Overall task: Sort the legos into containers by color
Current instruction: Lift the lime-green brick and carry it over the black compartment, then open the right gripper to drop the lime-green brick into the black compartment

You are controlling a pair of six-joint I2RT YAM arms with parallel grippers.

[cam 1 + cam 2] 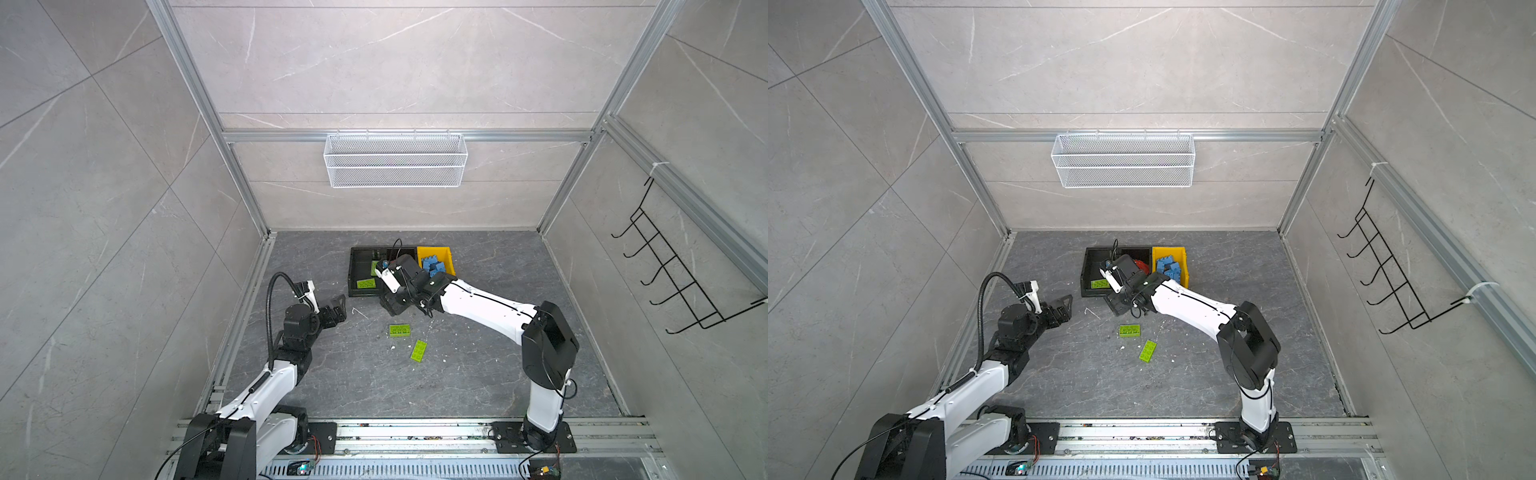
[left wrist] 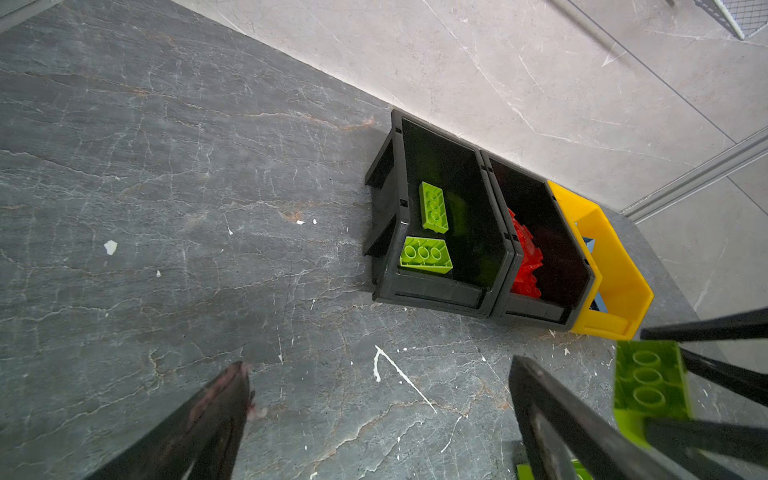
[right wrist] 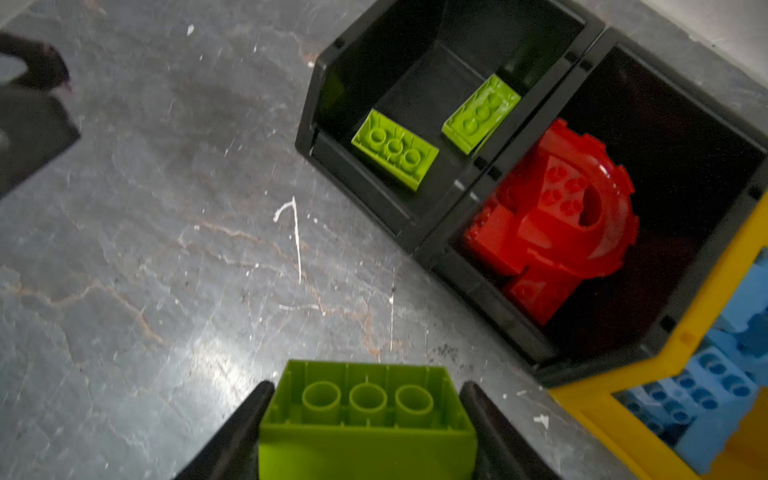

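In both top views the left claw (image 1: 337,306) hangs spread wide over the bare desk (image 1: 478,374), grasping nothing, left of the bins. The right claw (image 1: 390,304) reaches across to the front of the three bins lined up at the back of the desk; its grip is hidden under the wrist from up here. The left black bin (image 1: 352,272) shows a green brick near its front. The middle black bin (image 1: 1140,252) is mostly covered by the arm. The yellow bin (image 1: 434,251), on the right, holds the blue bricks (image 1: 432,266). Two more green bricks lie loose on the desk nearer the robot: the straight brick (image 1: 400,330) and, close by but apart, the slanted brick (image 1: 419,351).

In the left wrist view the left claw (image 2: 378,368) is released, its fingers (image 2: 216,419) far apart with only desk between them. Two green bricks (image 2: 434,205) lie inside the left black bin. The red bricks (image 2: 525,257) are piled in the middle one.

In the right wrist view the right claw (image 3: 365,390) is clenched on the held green brick (image 3: 365,415). A finger presses each end and the hollow underside faces the camera. It hangs over the desk in front of the black bins, not over any bin.
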